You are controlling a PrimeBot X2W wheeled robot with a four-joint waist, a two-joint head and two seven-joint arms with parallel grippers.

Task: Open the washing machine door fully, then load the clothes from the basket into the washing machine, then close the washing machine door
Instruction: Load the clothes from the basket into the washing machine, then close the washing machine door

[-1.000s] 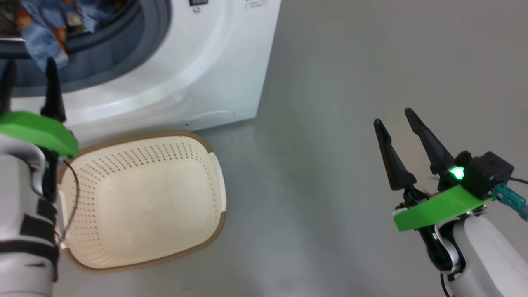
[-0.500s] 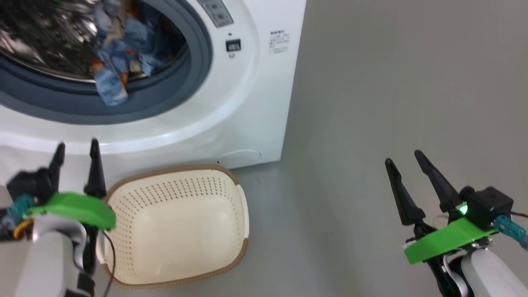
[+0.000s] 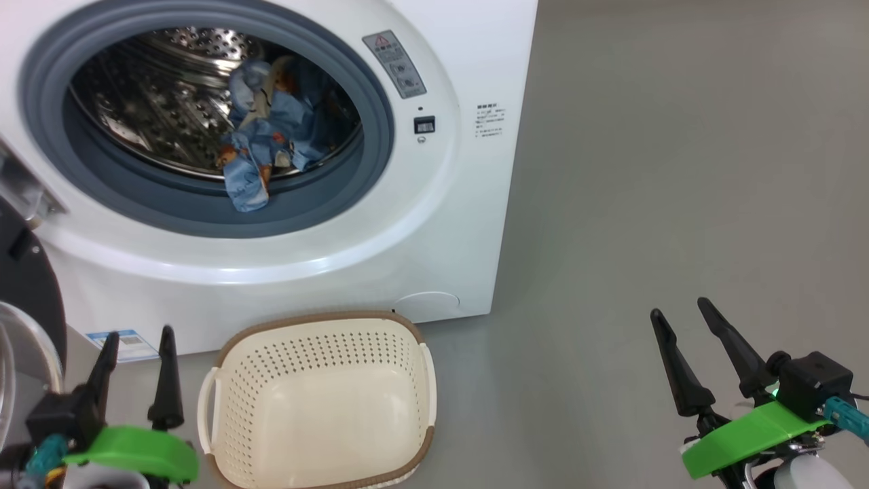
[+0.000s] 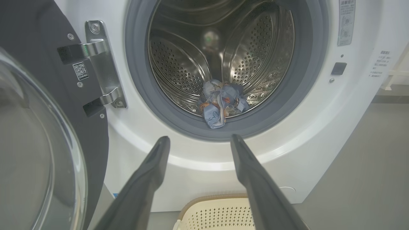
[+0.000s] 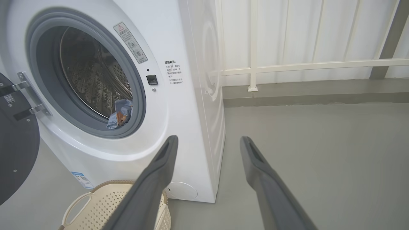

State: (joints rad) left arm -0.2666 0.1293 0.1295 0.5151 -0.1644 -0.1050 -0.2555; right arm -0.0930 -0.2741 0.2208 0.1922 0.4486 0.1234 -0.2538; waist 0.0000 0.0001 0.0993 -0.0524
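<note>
Open washing machine door (image 4: 41,121): prob. rigid, glossy-slick; best pushed on black rim (image 4: 28,25) away from hinge (image 4: 102,64). L gripper (image 3: 139,334), R gripper (image 3: 679,307): fingers apart, empty.

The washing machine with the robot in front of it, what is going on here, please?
The robot is loading laundry. The washing machine door stands open at the left. The clothes lie at the front of the drum, one piece hanging onto the grey seal. The basket on the floor is empty. The left tool and the right tool are both open and hold nothing. Closing the door remains.
</note>
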